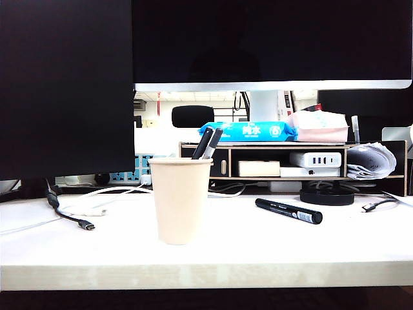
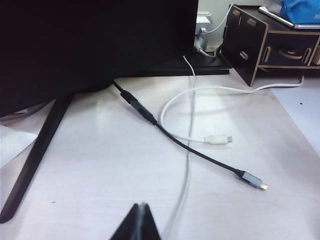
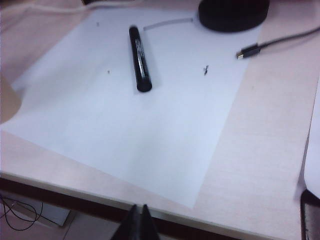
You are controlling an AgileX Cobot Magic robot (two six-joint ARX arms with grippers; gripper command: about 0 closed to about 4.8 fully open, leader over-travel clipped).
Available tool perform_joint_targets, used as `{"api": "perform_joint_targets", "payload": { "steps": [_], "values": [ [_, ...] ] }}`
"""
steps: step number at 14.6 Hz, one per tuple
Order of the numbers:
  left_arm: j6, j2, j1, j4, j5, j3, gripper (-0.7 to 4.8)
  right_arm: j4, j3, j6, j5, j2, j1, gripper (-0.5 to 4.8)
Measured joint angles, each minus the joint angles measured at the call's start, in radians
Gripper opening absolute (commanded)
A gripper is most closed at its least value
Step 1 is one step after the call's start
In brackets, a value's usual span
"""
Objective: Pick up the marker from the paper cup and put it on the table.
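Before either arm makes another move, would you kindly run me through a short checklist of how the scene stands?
1. Marker out of the paper cup: ok, it lies flat to the cup's right.
2. Marker resting on the table: ok, on a white sheet on the table.
3. Cup upright: ok, with two slim pens standing in it.
4. Right gripper free: ok, jaws shut on nothing, near the table's front edge, apart from the marker.
5. Left gripper free: ok, jaws shut, above bare table near the cables.
6. Arms in the exterior view: cannot tell, neither shows there.
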Motion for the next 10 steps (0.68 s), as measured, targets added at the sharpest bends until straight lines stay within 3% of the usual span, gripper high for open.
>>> {"api": "perform_joint_targets", "payload": {
  "steps": [6,10],
  "values": [
    [0.0,0.0,0.0,0.0,0.0,0.0,-0.04,-0.002,0.0,0.0,0.0,0.0,-0.001,-0.05],
    [0.0,0.0,0.0,0.0,0.0,0.0,-0.04,0.099,-0.029,-0.014,0.025,0.0,-0.117,-0.05]
  ]
}}
